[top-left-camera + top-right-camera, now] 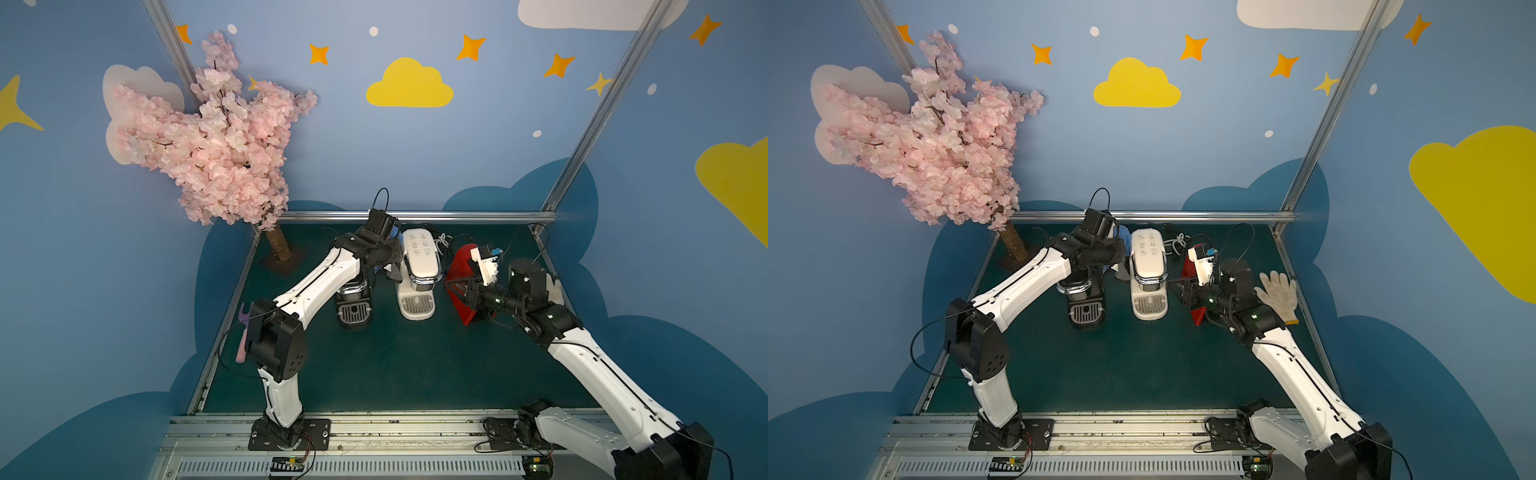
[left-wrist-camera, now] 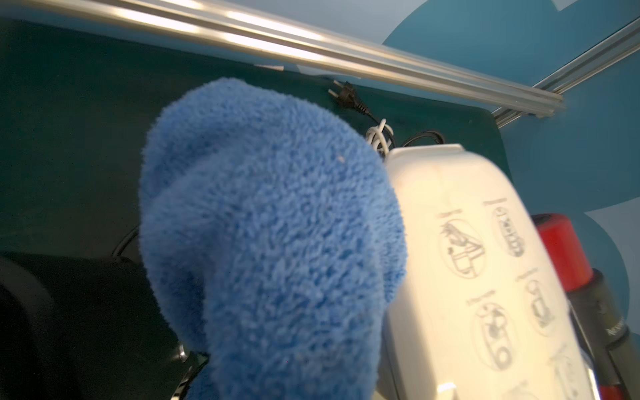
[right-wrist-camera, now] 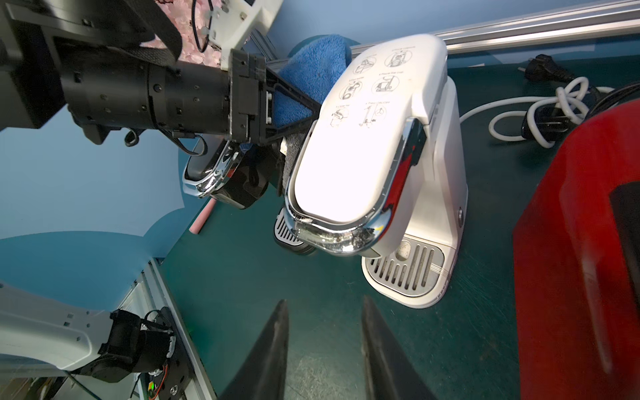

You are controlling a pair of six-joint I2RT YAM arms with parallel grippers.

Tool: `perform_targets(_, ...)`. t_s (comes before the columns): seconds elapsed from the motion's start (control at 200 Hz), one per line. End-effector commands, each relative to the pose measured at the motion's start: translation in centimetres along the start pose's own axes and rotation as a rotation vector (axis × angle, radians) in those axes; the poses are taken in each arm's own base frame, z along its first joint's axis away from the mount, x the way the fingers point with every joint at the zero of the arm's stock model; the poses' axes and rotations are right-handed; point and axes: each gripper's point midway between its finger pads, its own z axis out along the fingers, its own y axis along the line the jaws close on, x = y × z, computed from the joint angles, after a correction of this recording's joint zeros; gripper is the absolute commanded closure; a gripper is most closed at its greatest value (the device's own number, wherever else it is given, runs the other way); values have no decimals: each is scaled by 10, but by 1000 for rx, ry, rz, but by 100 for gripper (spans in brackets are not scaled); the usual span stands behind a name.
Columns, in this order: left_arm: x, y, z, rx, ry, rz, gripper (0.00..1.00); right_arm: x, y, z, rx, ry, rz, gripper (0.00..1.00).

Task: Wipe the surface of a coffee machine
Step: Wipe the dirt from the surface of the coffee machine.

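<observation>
The cream-white coffee machine [image 1: 422, 266] [image 1: 1148, 266] stands at the back middle of the green table. Its rounded top [image 3: 363, 138] bears dark icons above a chrome band and a silver drip grille [image 3: 403, 270]. My left gripper [image 3: 308, 114] is shut on a fluffy blue cloth [image 2: 270, 225] [image 3: 315, 69]. It holds the cloth close against the left rear flank of the machine's top [image 2: 485, 277]. The cloth hides the left fingers in the left wrist view. My right gripper [image 3: 325, 304] hovers well above the table to the right of the machine, open with nothing between its fingers.
A black machine [image 1: 353, 299] stands left of the white one, under my left arm. A red-and-black machine [image 1: 461, 270] [image 3: 581, 242] stands on the right. Coiled cables and plugs [image 3: 540, 114] lie behind. A white glove [image 1: 1277, 293], a pink tool [image 1: 242, 336] and a blossom tree [image 1: 216, 137] sit at the edges.
</observation>
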Motion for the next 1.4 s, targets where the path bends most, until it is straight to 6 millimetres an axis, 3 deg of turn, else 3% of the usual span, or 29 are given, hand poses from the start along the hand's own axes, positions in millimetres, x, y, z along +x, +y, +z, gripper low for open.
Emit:
perform_targets(0.0, 15, -3, 10, -29, 48, -28, 97, 4, -4, 0, 19, 7, -8, 64)
perform_targets(0.395, 68, 3, 47, -60, 216, -182, 97, 13, -10, 11, 15, 48, 5, 64)
perform_targets(0.731, 110, 6, 76, -58, 333, -180, 97, 17, -16, 11, 40, 51, 1, 64)
perform_targets(1.016, 129, 18, 78, -85, 346, -146, 97, 23, -26, 14, 78, 62, 11, 64)
perform_targets(1.141, 126, 14, 73, -48, 323, -126, 97, 25, -28, 18, 80, 69, 17, 64)
perform_targets(1.397, 78, -8, 43, 49, 144, -26, 97, 23, -33, 24, 93, 82, 27, 64)
